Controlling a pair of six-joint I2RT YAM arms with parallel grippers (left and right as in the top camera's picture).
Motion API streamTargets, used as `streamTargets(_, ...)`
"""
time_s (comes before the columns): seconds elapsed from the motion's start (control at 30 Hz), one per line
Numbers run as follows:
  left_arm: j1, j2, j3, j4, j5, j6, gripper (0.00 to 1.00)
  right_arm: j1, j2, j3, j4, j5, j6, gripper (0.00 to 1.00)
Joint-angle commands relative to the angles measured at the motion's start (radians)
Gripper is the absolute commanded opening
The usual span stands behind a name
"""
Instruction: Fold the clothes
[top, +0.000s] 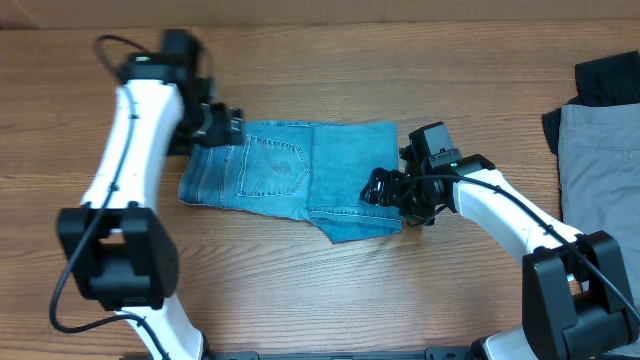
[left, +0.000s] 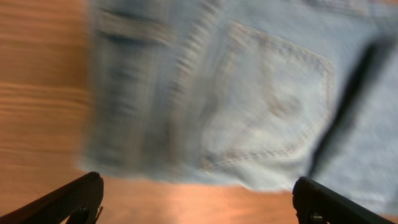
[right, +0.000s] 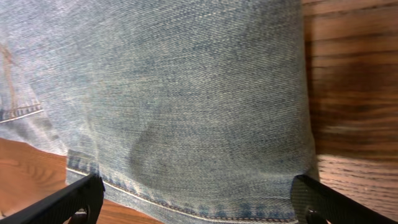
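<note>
The light blue denim jeans (top: 300, 178) lie folded in the middle of the table, back pocket up. My left gripper (top: 222, 126) is open at the waistband end, at the jeans' upper left corner; its view is blurred and shows the pocket (left: 273, 106) and waistband, with nothing between the fingers (left: 199, 202). My right gripper (top: 385, 190) is open at the jeans' right edge, its fingers (right: 199, 199) spread wide over the hem (right: 186, 186). The grey trousers (top: 598, 165) and black garment (top: 606, 78) lie at the far right.
The wooden table (top: 300, 280) carries only the garments. The grey trousers and black garment reach past the right edge of the overhead view. Both arm bases stand at the front edge.
</note>
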Motion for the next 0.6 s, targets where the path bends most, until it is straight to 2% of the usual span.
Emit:
streamTargets(0.0, 0.099, 0.014, 0.010, 0.042, 0.034, 0.145, 1.00, 0.005, 0.011, -0.005, 0.010, -0.064, -0.008, 1.00)
streamTargets(0.13, 0.221, 0.023, 0.010, 0.047, 0.061, 0.222, 1.00, 0.005, 0.011, -0.005, 0.006, -0.084, -0.034, 1.00)
streamTargets(0.3, 0.330, 0.064, -0.010, 0.048, 0.243, 0.330, 1.00, 0.005, 0.011, -0.005, 0.011, -0.084, -0.060, 1.00)
streamTargets(0.43, 0.333, 0.128, -0.026, 0.064, 0.244, 0.346, 1.00, 0.005, 0.011, -0.005, 0.017, -0.084, -0.060, 1.00)
streamTargets(0.57, 0.332, 0.211, -0.026, 0.073, 0.338, 0.370, 1.00, 0.005, 0.011, -0.005, 0.013, -0.084, -0.060, 1.00)
